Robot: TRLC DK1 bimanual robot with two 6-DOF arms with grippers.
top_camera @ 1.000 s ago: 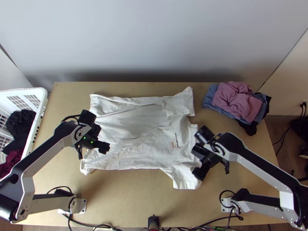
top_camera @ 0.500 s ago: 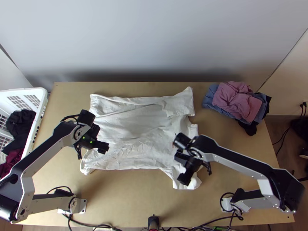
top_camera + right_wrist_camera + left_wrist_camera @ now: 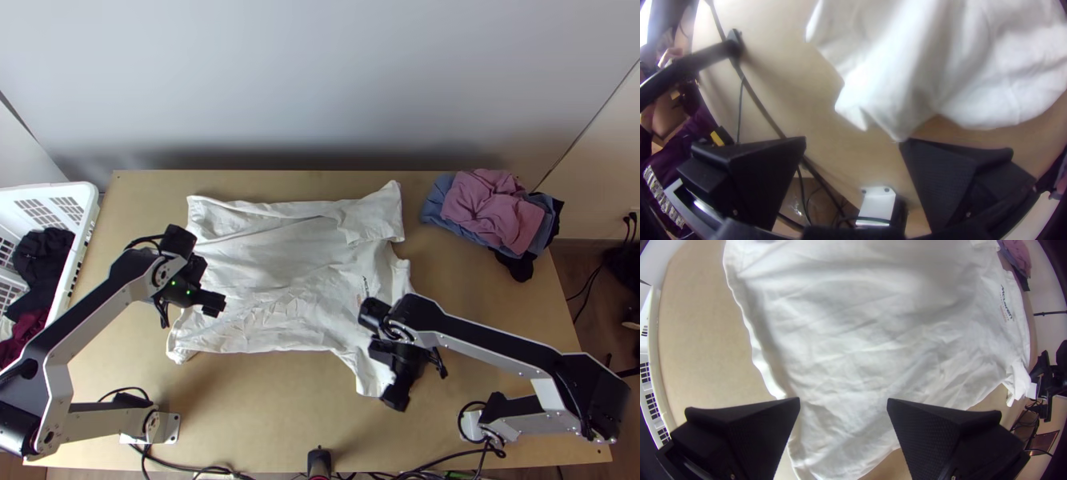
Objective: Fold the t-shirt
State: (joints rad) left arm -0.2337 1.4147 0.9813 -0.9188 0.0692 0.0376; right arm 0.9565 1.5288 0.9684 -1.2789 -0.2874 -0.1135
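1. From where I stood, the t-shirt [image 3: 280, 272] lay spread on the counter [image 3: 264, 416], creased across the middle, its far sleeve [image 3: 374, 214] doubled over on itself.
2. My worry was the near sleeve [image 3: 370, 372]: a pinch there might well have caught only its crumpled tip, and a shallow bite like that could slip out on the lift.
3. Pulling from that one corner could also have dragged the whole shirt askew, since nothing was pinning the rest. And if those creases weren't smoothed first, I reckoned they'd end up inside the fold.
4. The right gripper [image 3: 853, 140] had its jaws wide apart with nothing gripped. The sleeve's ragged tip came right up by one side of them; whether it touched, I couldn't tell.
5. Over at the hem end, the left gripper [image 3: 843, 402] was over the cloth, jaws parted and empty, the shirt's edge running between them. Closing carelessly there might have bunched that edge.
6. Farther out, a heap of clothes [image 3: 488, 210] sat beyond the right arm, and a white basket [image 3: 90, 216] stood off to the left.
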